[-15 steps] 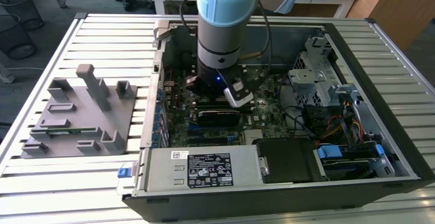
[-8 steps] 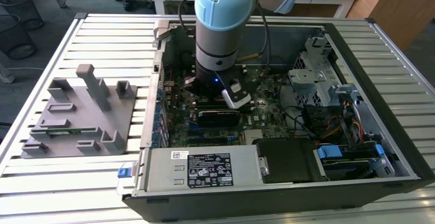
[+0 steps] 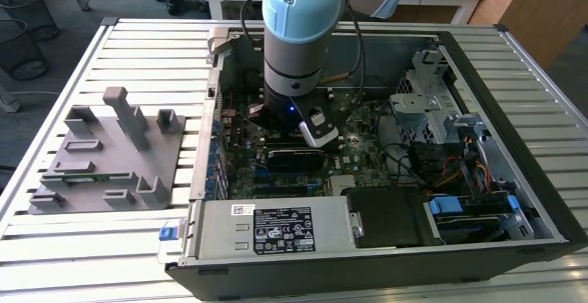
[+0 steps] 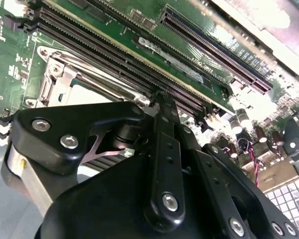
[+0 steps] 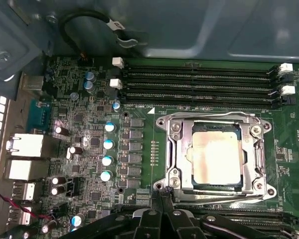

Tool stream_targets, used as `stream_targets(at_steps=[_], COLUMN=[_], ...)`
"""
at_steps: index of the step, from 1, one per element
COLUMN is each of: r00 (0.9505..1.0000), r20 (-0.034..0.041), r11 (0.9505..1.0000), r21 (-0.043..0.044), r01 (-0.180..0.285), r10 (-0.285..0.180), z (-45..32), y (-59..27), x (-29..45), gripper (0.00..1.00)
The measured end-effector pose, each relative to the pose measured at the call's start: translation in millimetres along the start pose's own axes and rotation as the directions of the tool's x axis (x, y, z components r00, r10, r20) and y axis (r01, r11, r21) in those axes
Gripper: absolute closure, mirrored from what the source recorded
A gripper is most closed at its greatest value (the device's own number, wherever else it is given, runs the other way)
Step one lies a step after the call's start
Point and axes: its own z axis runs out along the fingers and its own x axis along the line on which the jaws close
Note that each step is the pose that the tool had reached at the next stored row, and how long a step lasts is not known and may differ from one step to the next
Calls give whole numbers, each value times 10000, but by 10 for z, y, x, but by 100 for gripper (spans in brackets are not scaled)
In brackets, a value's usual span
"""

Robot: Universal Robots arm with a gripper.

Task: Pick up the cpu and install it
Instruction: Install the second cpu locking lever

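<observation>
The cpu (image 5: 217,158), a square chip with a shiny silver top, lies flat inside the motherboard socket, ringed by the socket's metal frame (image 5: 177,159). In the second wrist view a pale corner of the cpu (image 4: 89,92) shows within the same frame (image 4: 55,74). My gripper (image 5: 161,195) hangs just beside the socket's edge, its two thin black fingers pressed together with nothing between them; the second wrist view shows the gripper (image 4: 162,97) tips meeting over the memory slots. In the exterior view the arm (image 3: 294,41) reaches straight down into the open computer case.
Long black memory slots (image 5: 199,84) run alongside the socket. Capacitors (image 5: 108,144) and rear ports (image 5: 27,147) crowd the board. The case holds a power supply (image 3: 271,228) and drive cage (image 3: 432,103). A grey fixture (image 3: 106,155) with a green memory stick (image 3: 87,176) sits at the exterior view's left.
</observation>
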Motion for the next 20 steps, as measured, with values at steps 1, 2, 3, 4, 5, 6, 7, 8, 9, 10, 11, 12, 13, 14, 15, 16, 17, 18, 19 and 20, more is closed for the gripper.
stream_targets(at_steps=[1, 2, 3, 4, 5, 6, 7, 8, 9, 10, 11, 12, 13, 14, 15, 16, 17, 18, 19, 20], r00=[10000, 10000, 10000, 10000, 10000, 10000, 10000, 10000, 10000, 10000, 10000, 10000, 10000, 10000, 10000, 10000, 10000, 10000, 10000, 10000], r20=[-1, -1, 0, 1, 1, -1, -2, -3, -3, -4, -4, -4, -4, -4, -2, -2, -1, -1, 0, 1], r11=[10000, 10000, 10000, 10000, 10000, 10000, 10000, 10000, 10000, 10000, 9999, 9999, 9998, 9998, 9997, 9996, 9995, 9993, 9992, 9990], r21=[0, 1, 0, 0, -3, -6, -12, -31, -55, -85, -121, -154, -190, -220, -250, -284, -321, -362, -406, -451], r01=[0, 0, 0, 0, 2, 3, 2, 1, 1, 2, 3, 3, 3, 3, 3, 5, 6, 7, 8, 10], r10=[0, 0, 0, 0, -2, -3, -2, -1, -1, -2, -3, -3, -3, -3, -3, -5, -7, -7, -8, -10], z=[-11, -24, -36, -39, -39, -41, -44, -47, -51, -54, -56, -57, -58, -57, -55, -52, -47, -41, -34, -28], y=[2, 5, 8, 9, 6, -1, -13, -28, -44, -58, -68, -75, -78, -79, -79, -80, -81, -83, -84, -85], x=[0, 0, 0, 0, 0, 0, 0, 1, 1, 2, 2, 2, 2, 3, 3, 2, 2, 2, 2, 2], gripper=[89, 89, 89, 89, 89, 89, 89, 89, 89, 89, 89, 89, 89, 89, 89, 89, 89, 89, 89, 89])
